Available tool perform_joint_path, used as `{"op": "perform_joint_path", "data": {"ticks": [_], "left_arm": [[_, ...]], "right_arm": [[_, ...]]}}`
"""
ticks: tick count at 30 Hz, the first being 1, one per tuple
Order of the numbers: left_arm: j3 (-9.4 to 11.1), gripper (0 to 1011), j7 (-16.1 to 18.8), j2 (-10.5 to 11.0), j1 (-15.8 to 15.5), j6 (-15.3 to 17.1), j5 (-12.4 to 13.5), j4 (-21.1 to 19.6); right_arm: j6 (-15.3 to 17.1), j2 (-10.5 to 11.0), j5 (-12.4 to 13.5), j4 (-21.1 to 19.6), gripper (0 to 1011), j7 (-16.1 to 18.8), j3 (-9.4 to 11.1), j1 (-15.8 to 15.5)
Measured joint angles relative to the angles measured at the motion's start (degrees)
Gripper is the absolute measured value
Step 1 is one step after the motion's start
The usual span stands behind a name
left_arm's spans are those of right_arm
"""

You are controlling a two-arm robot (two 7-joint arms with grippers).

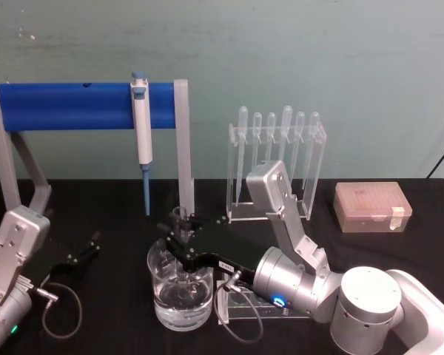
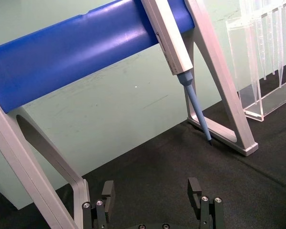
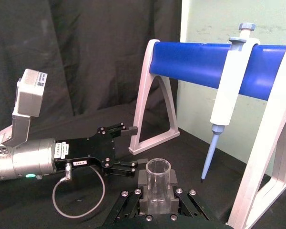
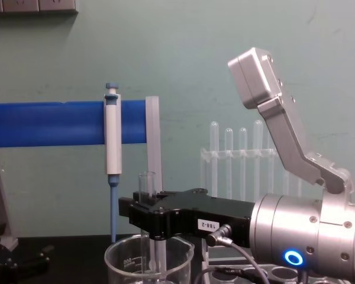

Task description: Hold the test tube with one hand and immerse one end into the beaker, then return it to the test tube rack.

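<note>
From the head, my right hand point(image 1: 183, 240) is clamped on the tube point(image 1: 179, 218), held upright over the beaker point(image 1: 163, 296) so its lower end dips inside. From the chest, I grip high on the tube, which keeps my fingers above the beaker's rim. My left wrist shows my left hand point(image 2: 151, 191) spread wide and idle, left of the beaker.

Black, flat right hand point(image 4: 147, 212), white number label point(image 4: 206, 225); silver wrist point(image 4: 284, 228), blue ring point(image 4: 293, 258); grey cable point(image 4: 244, 251); left hand point(image 2: 151, 188) black, screws.

Soft even light, pale sheen along the blue bar point(image 1: 66, 106), small glints on the beaker point(image 1: 170, 303) below it, black bench point(image 1: 118, 310) dim
</note>
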Motion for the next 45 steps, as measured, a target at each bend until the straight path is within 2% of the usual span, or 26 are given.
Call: {"op": "perform_joint_path", "data": {"ticks": [45], "left_arm": [[0.00,1000,0.00,0.00,0.00,0.00,0.01,0.00]], "right_arm": [[0.00,0.00,0.00,0.00,226,0.00,0.00,0.00]]}}
